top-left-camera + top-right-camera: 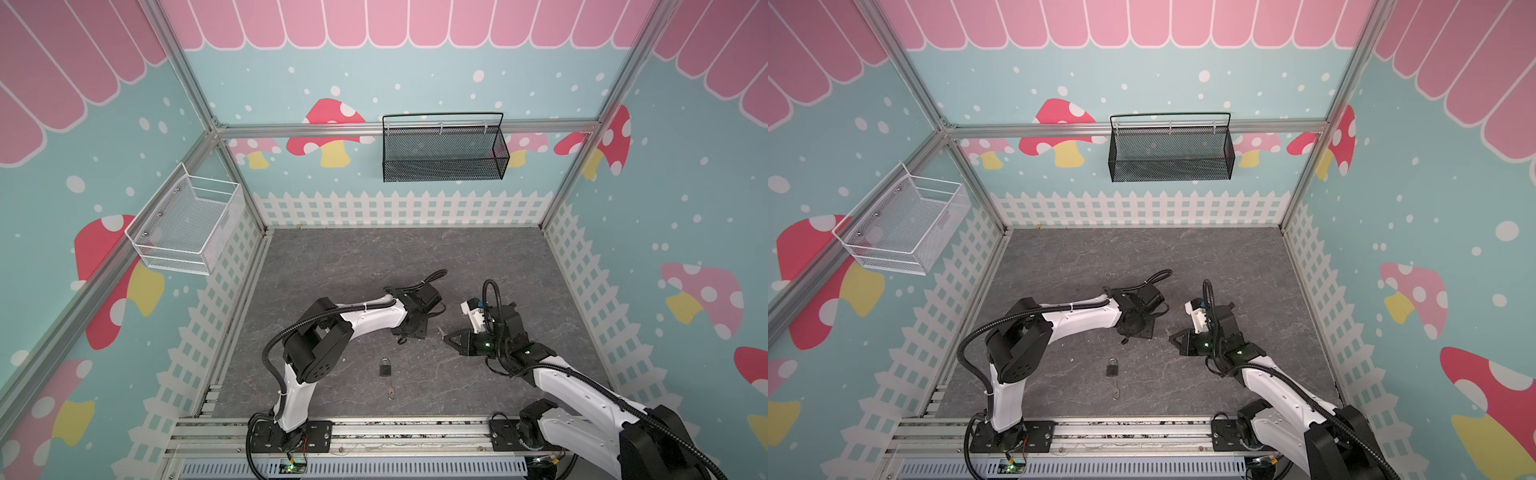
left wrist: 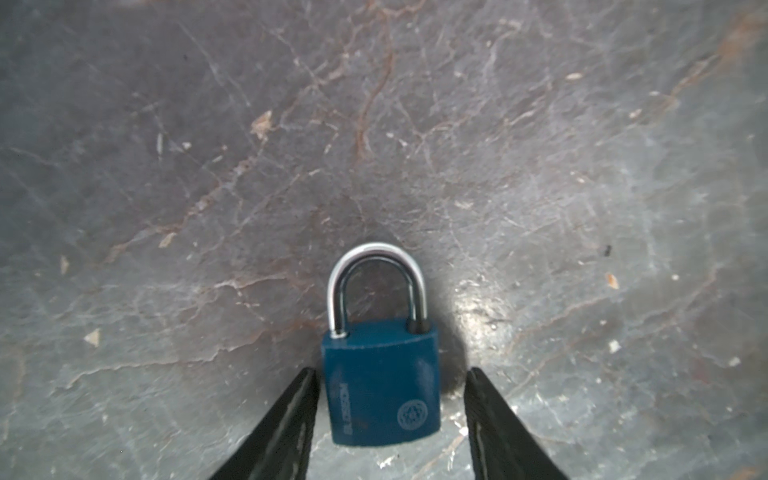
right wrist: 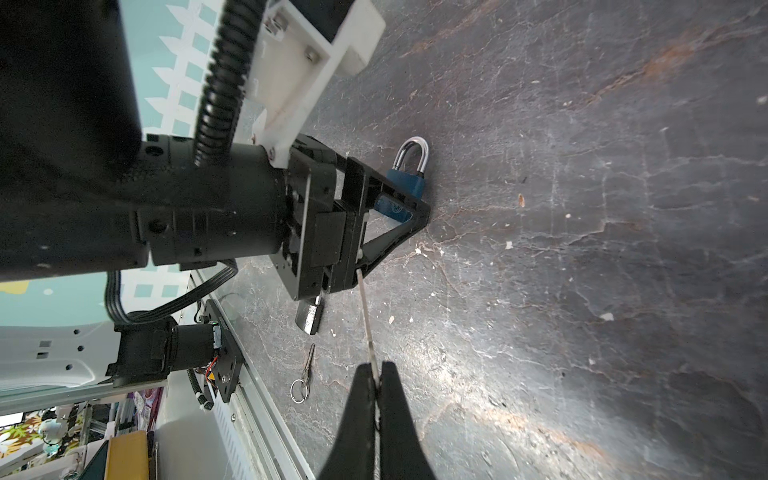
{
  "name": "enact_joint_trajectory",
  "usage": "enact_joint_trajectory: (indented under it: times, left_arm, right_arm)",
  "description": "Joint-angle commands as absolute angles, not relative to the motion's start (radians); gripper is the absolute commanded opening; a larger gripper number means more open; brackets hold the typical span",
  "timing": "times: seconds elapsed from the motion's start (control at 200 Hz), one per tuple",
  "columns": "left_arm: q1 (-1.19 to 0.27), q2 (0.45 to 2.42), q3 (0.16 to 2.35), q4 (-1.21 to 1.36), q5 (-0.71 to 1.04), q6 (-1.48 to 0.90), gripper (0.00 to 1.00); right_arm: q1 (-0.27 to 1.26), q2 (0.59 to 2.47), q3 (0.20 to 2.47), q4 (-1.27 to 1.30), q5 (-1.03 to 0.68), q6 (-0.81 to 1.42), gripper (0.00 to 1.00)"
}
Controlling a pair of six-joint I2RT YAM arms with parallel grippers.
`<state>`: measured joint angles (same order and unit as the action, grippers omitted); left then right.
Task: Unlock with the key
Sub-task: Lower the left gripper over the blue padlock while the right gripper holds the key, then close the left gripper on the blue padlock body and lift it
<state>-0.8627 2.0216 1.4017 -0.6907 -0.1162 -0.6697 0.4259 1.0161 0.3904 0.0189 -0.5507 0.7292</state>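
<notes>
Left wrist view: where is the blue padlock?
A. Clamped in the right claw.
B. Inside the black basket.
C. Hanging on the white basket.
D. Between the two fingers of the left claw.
D: the blue padlock sits between the two fingers of the left claw, its shackle pointing away from them.
</notes>
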Motion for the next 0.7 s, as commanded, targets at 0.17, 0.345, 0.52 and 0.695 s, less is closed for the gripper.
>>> enact_joint_trajectory:
  times: [0.17, 0.345, 0.52, 0.695]
  left_arm:
    - [-0.868, 2.066, 1.419, -0.704, -0.151, -0.739, 0.51]
    - [-0.868, 2.060, 1.397, -0.676, -0.153, -0.760, 0.45]
    - [-0.868, 2.039, 1.368, -0.638, -0.165, -0.790, 0.36]
    - [-0.868, 1.990, 1.335, -0.597, -0.164, -0.832, 0.26]
  right_arm:
    - [0.423, 0.999, 0.373, 0.038, -0.547, 0.725, 0.00]
    - [0.423, 0.983, 0.369, 0.038, -0.542, 0.724, 0.00]
    - [0.423, 0.973, 0.371, 0.032, -0.545, 0.718, 0.00]
    - [0.424, 0.959, 0.378, 0.003, -0.530, 0.714, 0.00]
